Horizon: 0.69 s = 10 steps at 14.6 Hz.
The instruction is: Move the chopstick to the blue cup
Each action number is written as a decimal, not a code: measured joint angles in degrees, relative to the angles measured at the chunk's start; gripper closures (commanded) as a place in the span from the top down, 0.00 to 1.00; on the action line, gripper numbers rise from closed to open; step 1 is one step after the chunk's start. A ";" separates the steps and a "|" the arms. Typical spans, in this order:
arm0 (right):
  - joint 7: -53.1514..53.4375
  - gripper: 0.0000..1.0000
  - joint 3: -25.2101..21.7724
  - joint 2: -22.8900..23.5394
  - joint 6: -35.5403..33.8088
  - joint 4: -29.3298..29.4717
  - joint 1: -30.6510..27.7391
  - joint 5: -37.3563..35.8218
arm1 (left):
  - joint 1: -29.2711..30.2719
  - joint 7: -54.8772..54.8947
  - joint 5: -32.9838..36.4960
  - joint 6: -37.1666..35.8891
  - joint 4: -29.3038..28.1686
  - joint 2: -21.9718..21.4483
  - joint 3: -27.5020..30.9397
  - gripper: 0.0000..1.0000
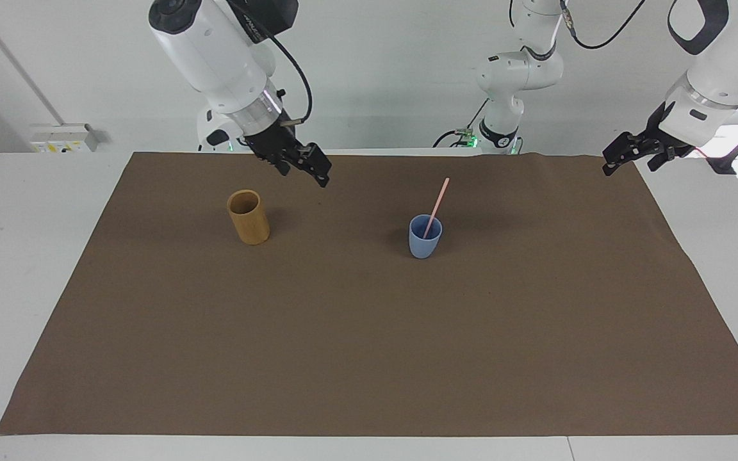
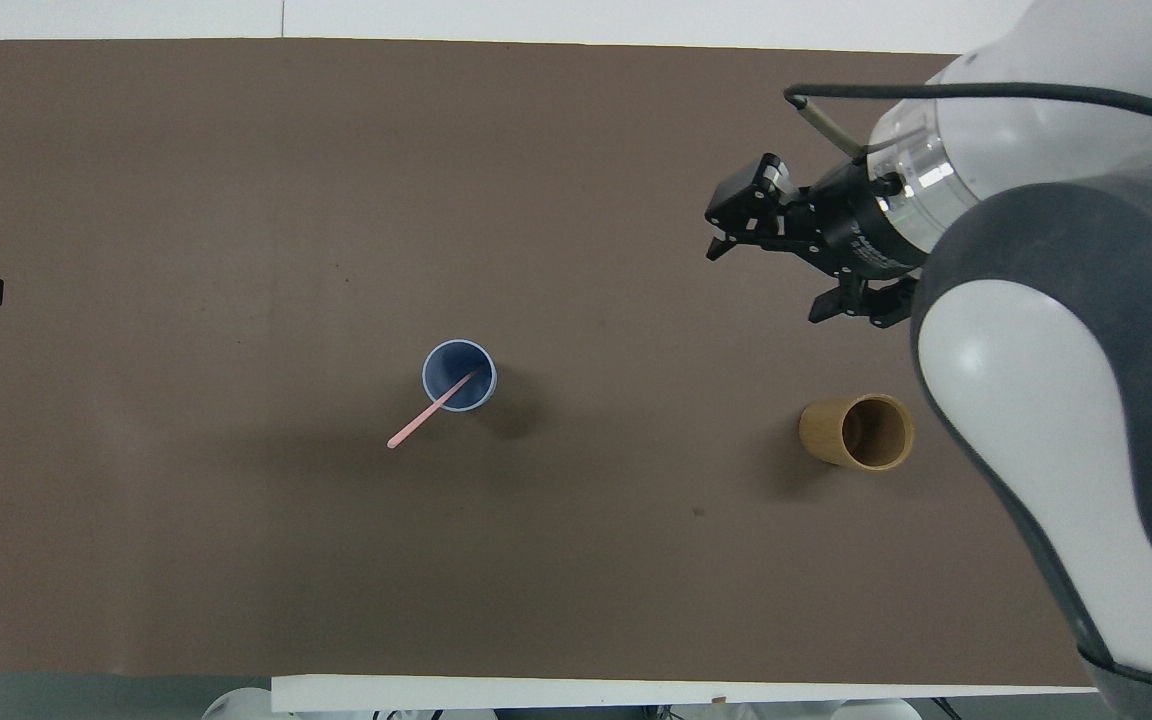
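The blue cup (image 1: pixel 425 240) stands upright near the middle of the brown mat; it also shows in the overhead view (image 2: pixel 444 366). The pale pink chopstick (image 1: pixel 437 203) stands in it, leaning on the rim toward the left arm's end (image 2: pixel 414 427). My right gripper (image 1: pixel 305 174) is open and empty, up in the air over the mat close to the tan cup and well clear of the blue cup (image 2: pixel 766 283). My left gripper (image 1: pixel 630 165) waits open and empty over the mat's corner at its own end.
A taller tan wooden cup (image 1: pixel 248 218) stands upright toward the right arm's end (image 2: pixel 857 432) and looks empty. The brown mat (image 1: pixel 369 352) covers most of the white table.
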 measured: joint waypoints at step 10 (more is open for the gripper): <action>-40.55 0.99 -0.30 -8.80 -2.03 -4.90 -18.84 -15.49 | 0.00 0.00 0.00 0.00 0.00 0.00 0.00 1.00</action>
